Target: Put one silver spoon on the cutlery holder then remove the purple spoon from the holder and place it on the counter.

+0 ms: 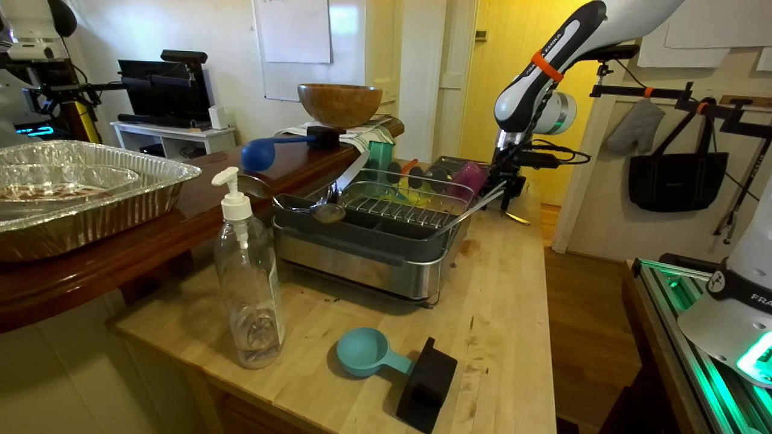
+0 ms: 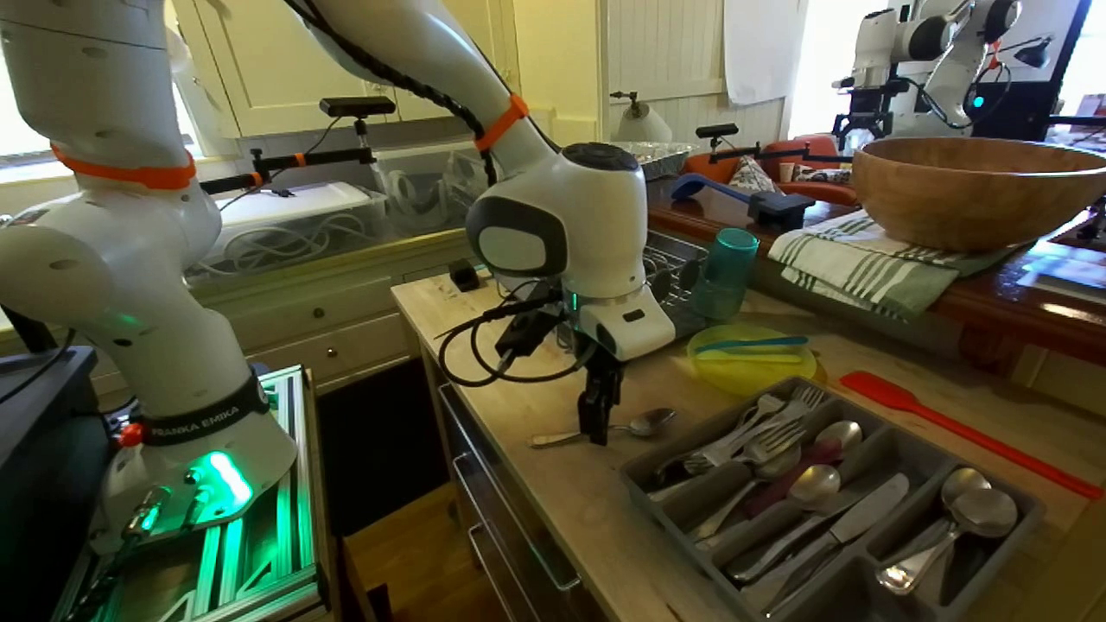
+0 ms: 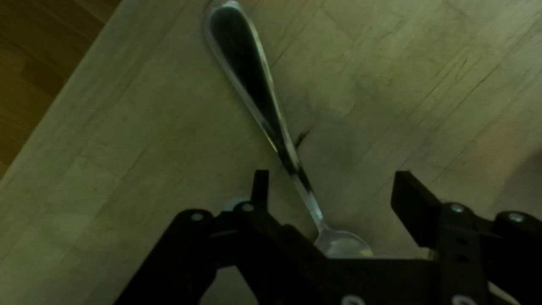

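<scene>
A silver spoon lies on the wooden counter (image 3: pixel 381 84); its handle and part of its bowl show in the wrist view (image 3: pixel 254 84), and it shows in an exterior view (image 2: pixel 650 422). My gripper (image 3: pixel 332 186) is open and empty, above the spoon, with the spoon's neck between its fingers. It points down in both exterior views (image 1: pixel 509 187) (image 2: pixel 598 423). The grey compartmented cutlery holder (image 2: pixel 907 451) stands beside it on the counter, holding forks, knives and silver spoons. The purple spoon (image 2: pixel 778 489) lies in a middle compartment, partly covered by silver spoons.
A yellow dish (image 2: pixel 734 380) with blue and yellow utensils and a red spatula (image 2: pixel 968 432) lie beyond the holder. A teal cup (image 2: pixel 726 272) stands behind. A dish rack (image 1: pixel 362 265), soap bottle (image 1: pixel 253 313) and teal scoop (image 1: pixel 362 351) are farther along the counter.
</scene>
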Available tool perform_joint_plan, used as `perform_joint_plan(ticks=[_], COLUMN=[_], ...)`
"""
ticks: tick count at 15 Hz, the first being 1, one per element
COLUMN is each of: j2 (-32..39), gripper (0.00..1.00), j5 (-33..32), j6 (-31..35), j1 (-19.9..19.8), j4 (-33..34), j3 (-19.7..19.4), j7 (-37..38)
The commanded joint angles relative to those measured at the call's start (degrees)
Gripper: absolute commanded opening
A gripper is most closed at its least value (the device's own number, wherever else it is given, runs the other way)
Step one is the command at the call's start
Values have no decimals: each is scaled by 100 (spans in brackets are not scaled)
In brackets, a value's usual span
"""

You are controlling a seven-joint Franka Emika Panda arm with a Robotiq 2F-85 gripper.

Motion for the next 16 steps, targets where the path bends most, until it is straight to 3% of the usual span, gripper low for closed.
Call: perform_joint_plan(ticks=[1,7,16], j2=[145,169,-209], gripper=[43,1,2], j5=[273,141,-483], j6=[136,15,-576], j1=[-131,-165,-137], j4=[32,112,333], j3=[176,149,-45], j7=[-322,-409,-473])
